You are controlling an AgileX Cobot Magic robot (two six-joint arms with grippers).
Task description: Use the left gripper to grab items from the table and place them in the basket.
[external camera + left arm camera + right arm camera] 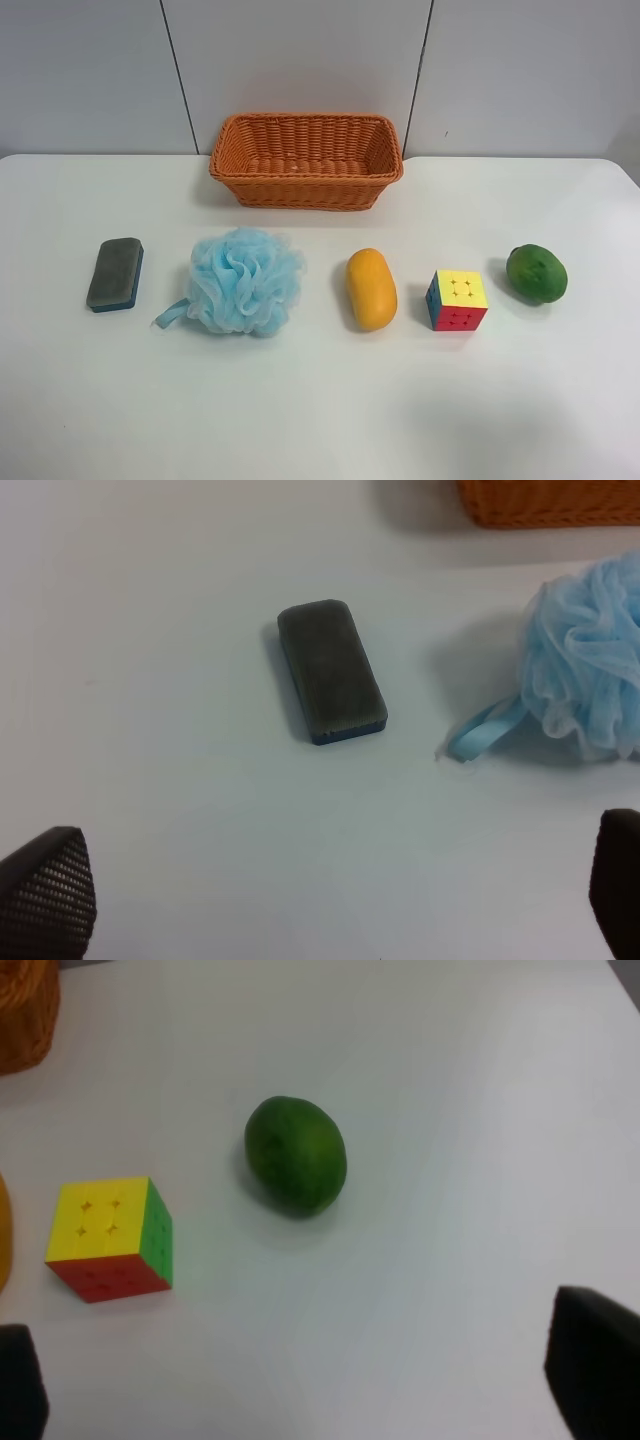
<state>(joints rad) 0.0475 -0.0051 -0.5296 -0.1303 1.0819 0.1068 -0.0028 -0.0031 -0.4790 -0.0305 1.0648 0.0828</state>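
Observation:
An orange wicker basket [306, 160] stands empty at the back of the white table [320, 400]. In front of it lie a grey sponge with a blue base [115, 273], a light-blue bath pouf [242, 281], a yellow-orange mango [370, 288], a colourful puzzle cube [457, 299] and a round green fruit [536, 273]. Neither arm shows in the exterior high view. The left gripper [330, 900] is open above the table, short of the sponge [331, 670], with the pouf [585, 670] beside it. The right gripper [300, 1380] is open near the cube [110, 1238] and green fruit [296, 1155].
A grey panelled wall [300, 60] rises behind the table. The basket's corner shows in the left wrist view [550, 502] and in the right wrist view [25, 1010]. The mango's edge [3, 1240] shows in the right wrist view.

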